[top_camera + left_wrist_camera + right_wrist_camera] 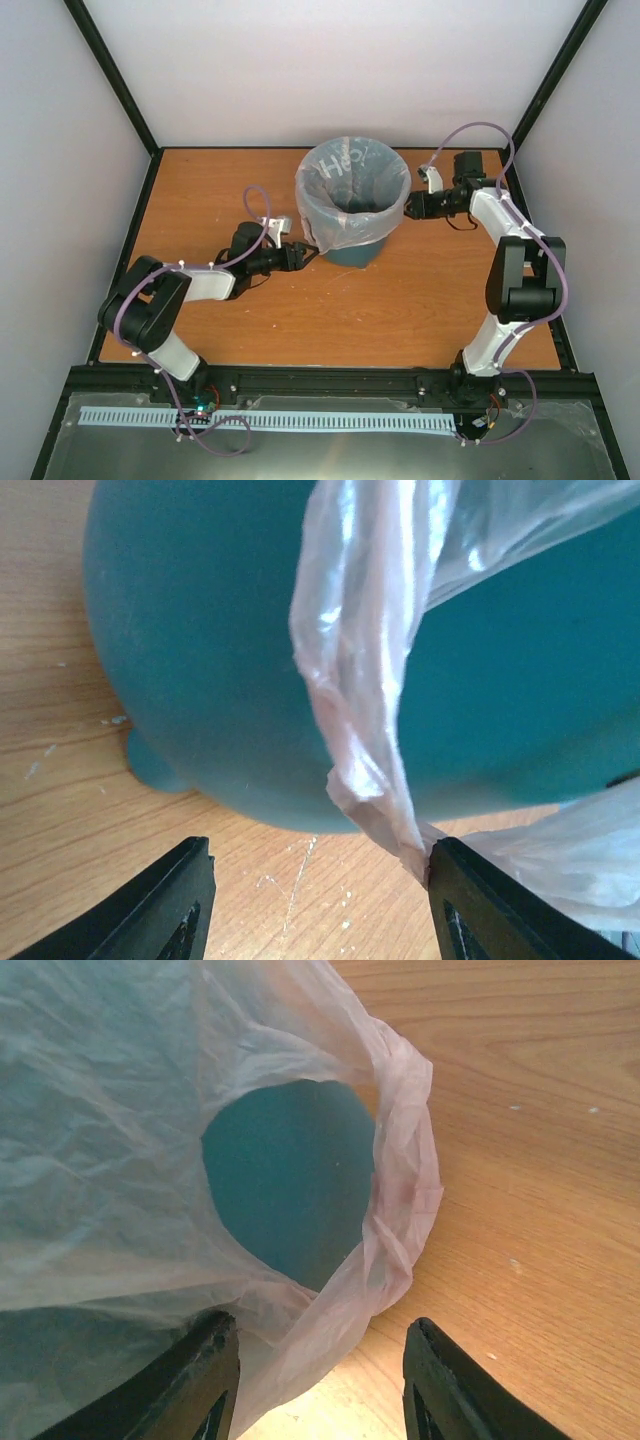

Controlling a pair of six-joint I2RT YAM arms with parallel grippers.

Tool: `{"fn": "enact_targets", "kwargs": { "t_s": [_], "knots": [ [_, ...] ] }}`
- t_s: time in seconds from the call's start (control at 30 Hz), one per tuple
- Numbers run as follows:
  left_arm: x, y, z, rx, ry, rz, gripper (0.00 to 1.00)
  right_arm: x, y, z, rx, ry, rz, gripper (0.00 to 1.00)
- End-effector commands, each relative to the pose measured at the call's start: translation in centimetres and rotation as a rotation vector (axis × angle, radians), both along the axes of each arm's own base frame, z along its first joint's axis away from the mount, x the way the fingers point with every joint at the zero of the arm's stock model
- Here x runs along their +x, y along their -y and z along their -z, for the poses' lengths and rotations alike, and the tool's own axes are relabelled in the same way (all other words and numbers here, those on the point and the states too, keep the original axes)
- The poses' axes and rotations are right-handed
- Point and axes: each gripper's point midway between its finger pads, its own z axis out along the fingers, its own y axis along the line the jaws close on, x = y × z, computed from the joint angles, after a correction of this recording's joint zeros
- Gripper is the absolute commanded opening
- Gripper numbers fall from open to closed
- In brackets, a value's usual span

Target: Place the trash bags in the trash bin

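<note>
Bin sat on the bench near the middle of the far edge, with the pink bag lining it and folded over the rim. Left pincer and right pincer both gaped apart, right up against it.

One round teal plastic bucket-shaped bin stands on one orange-brown wooden table, and there is one thin translucent pale-pink plastic bag with white lettering. The right wrist view shows one loop handle of that bag. Two white-and-black robot arms are in view, the left arm and the right arm. Each carries one end effector, making two: the left end effector and the right end effector. Each has two black fingers, four altogether. Two purple cables show, one per arm, and one pale slotted strip.
</note>
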Motion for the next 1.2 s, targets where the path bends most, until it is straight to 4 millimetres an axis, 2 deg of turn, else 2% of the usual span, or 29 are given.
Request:
{"fn": "enact_targets", "kwargs": {
  "t_s": [0.0, 0.1, 0.27, 0.37, 0.5, 0.67, 0.73, 0.87, 1.0, 1.07, 1.17],
  "knots": [
    [1.3, 0.2, -2.7, -0.024, 0.082, -0.018, 0.60, 0.0, -1.1, 0.4, 0.025, -0.005, -0.049, 0.46],
    [1.5, -0.7, -3.1, 0.015, 0.104, -0.059, 0.61, 0.3, -0.4, -0.3, 0.019, 0.010, -0.031, 0.45],
    [1.9, -2.2, -4.0, 0.068, 0.120, -0.141, 0.64, 0.2, 2.7, -2.5, 0.012, 0.058, 0.043, 0.47],
    [1.9, -2.7, -4.4, 0.079, 0.111, -0.167, 0.66, -0.2, 4.5, -3.1, -0.014, 0.084, 0.081, 0.49],
    [2.1, -3.9, -4.8, 0.111, 0.085, -0.230, 0.70, -1.1, 5.5, -4.5, -0.041, 0.128, 0.104, 0.50],
    [1.4, -5.6, -6.5, 0.121, -0.005, -0.258, 0.77, -1.2, 6.7, -8.7, -0.105, 0.263, 0.167, 0.55],
    [1.1, -6.4, -7.7, 0.154, -0.008, -0.278, 0.78, -1.3, 7.0, -11.0, -0.118, 0.327, 0.196, 0.58],
    [0.5, -8.3, -12.0, 0.236, 0.041, -0.326, 0.79, -1.4, 7.9, -15.5, -0.156, 0.426, 0.268, 0.65],
    [0.0, -9.6, -17.6, 0.294, 0.160, -0.343, 0.83, -2.5, 8.6, -19.6, -0.159, 0.507, 0.350, 0.79],
    [0.0, -9.9, -19.6, 0.338, 0.227, -0.325, 0.83, -3.5, 8.7, -20.8, -0.163, 0.547, 0.376, 0.94],
    [0.8, -11.0, -20.4, 0.452, 0.310, -0.334, 0.83, -4.1, 10.2, -19.8, -0.190, 0.578, 0.486, 1.00]
  ]
}}
